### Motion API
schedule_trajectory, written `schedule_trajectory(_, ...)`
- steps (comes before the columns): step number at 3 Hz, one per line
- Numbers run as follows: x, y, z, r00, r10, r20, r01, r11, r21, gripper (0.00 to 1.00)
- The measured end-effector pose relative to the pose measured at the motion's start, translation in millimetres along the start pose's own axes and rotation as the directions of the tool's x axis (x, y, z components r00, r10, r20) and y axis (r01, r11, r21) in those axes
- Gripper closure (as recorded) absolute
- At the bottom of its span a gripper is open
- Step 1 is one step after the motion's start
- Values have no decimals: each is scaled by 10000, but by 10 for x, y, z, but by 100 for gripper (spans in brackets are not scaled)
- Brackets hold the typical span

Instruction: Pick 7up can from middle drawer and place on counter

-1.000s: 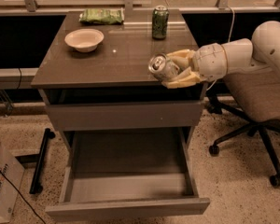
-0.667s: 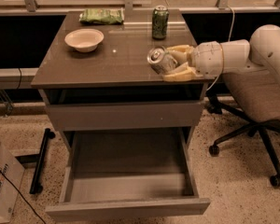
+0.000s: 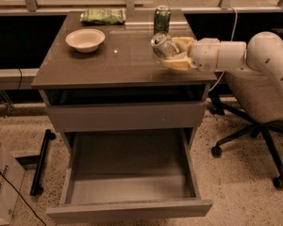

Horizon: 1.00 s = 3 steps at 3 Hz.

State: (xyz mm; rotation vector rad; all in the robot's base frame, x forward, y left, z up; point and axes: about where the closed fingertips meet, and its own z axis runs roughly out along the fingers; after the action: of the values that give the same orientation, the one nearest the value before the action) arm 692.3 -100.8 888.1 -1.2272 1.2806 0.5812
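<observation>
The 7up can [image 3: 162, 44], pale silver with a shiny top, is tilted on its side in my gripper [image 3: 173, 53], which is shut on it over the right part of the counter [image 3: 118, 65]. The cream fingers [image 3: 179, 63] clasp the can from the right. The white arm reaches in from the right. The middle drawer [image 3: 129, 182] is pulled out below, and its flat grey floor holds nothing.
A darker green can [image 3: 162, 19] stands upright at the back of the counter, just behind the gripper. A cream bowl [image 3: 85, 40] and a green snack bag [image 3: 103, 16] lie at the back left. An office chair [image 3: 259, 112] stands at the right. A cardboard box [image 3: 2, 185] stands at the lower left.
The gripper has carried the 7up can a little left and further back over the counter, nearer the dark green can. The drawer has not moved.
</observation>
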Motion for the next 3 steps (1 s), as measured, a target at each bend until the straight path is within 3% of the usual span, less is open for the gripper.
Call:
schedule_trajectory(1, 181, -309, 66, 9950, 796, 609, -853, 9916, 974, 100)
schedule_trajectory(2, 410, -508, 113, 9746, 1685, 1475, -1910, 9693, 1547, 100)
schedule_trajectory(3, 574, -623, 106, 9553, 2247, 1920, -2615, 9453, 1951, 86)
